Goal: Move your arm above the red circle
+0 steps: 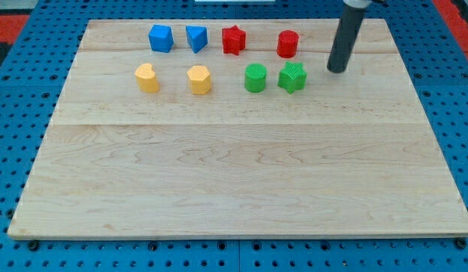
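Note:
The red circle block [287,44] stands near the view's top, right of centre, on the wooden board [241,166]. My tip [337,70] is the lower end of the dark rod coming down from the view's top right. It rests on the board to the right of the red circle and a little lower, apart from it, and to the right of the green star block [292,77].
A top row holds a blue cube [161,38], a blue triangular block [196,38] and a red star block [233,40]. Below them stand a yellow heart block [147,78], a yellow hexagon block [199,79] and a green circle block [255,78].

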